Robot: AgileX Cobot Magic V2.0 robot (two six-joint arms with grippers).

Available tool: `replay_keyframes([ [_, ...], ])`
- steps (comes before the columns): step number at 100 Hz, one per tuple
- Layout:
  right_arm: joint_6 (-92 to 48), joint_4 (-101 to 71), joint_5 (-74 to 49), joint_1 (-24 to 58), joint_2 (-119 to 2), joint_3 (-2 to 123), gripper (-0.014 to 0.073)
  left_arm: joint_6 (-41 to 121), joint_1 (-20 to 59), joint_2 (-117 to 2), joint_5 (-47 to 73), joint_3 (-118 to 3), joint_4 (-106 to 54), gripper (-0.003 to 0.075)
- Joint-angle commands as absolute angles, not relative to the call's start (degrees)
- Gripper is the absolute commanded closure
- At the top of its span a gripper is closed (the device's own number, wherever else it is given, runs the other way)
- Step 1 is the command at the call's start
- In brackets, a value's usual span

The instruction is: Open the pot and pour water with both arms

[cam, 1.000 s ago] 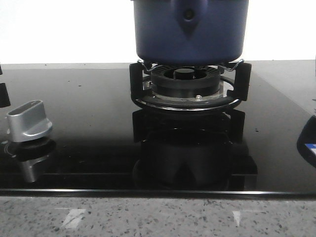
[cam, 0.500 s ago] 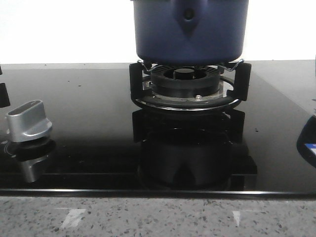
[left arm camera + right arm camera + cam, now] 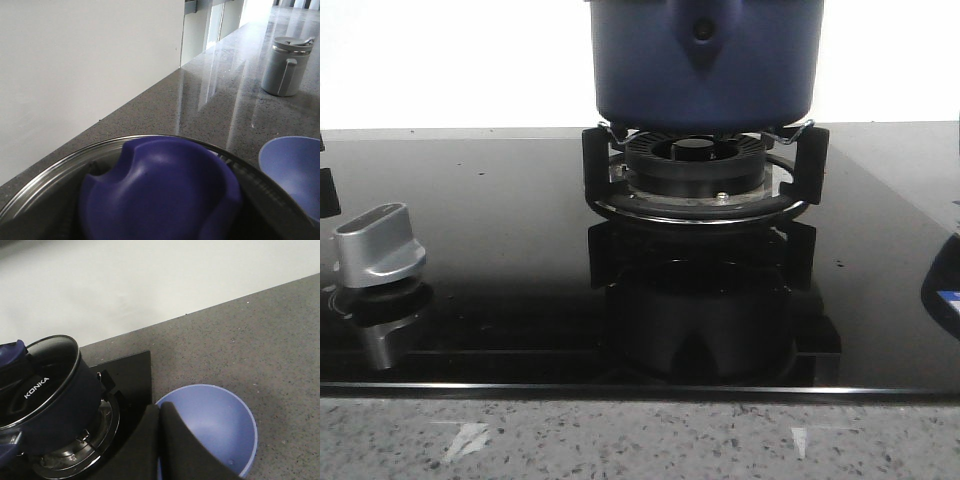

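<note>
The dark navy-blue pot (image 3: 705, 60) sits on the gas burner (image 3: 698, 175) at the back middle of the black cooktop; its top is cut off in the front view. In the right wrist view the pot (image 3: 50, 410) carries a glass lid (image 3: 37, 377) with a steel rim. The left wrist view is filled by the lid's blue knob (image 3: 160, 195), very close, with the lid's rim (image 3: 55, 172) around it; the left fingers show as dark blurs on either side of the knob. My right gripper (image 3: 159, 406) is shut and empty, hovering over the cooktop's edge beside the pot.
A blue bowl (image 3: 215, 425) stands on the grey stone counter just right of the cooktop, under my right fingers. A silver stove knob (image 3: 378, 245) is at the left front. A grey lidded jug (image 3: 287, 65) stands farther along the counter. A white wall runs behind.
</note>
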State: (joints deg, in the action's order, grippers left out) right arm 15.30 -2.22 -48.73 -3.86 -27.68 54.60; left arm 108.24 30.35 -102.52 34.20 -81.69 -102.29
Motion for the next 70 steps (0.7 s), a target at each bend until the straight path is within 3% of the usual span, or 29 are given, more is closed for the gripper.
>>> replay_keyframes([
  [1, 14.8, -2.1, -44.1, -3.7, -28.4, 55.9, 0.0662, 107.9, 30.6, -99.8, 34.9, -83.8, -105.9, 0.0364],
  [32, 14.8, -2.1, -43.9, -3.7, -28.4, 55.9, 0.0662, 107.9, 30.6, -100.2, 33.7, -83.8, -105.7, 0.0359],
  [51, 14.8, -2.1, -43.9, -3.7, -28.4, 55.9, 0.0662, 107.9, 30.6, -100.2, 34.4, -83.8, -105.7, 0.0182],
  [70, 14.8, -2.1, -43.9, -3.7, -28.4, 55.9, 0.0662, 107.9, 30.6, -98.5, 35.1, -83.8, -105.8, 0.0172],
])
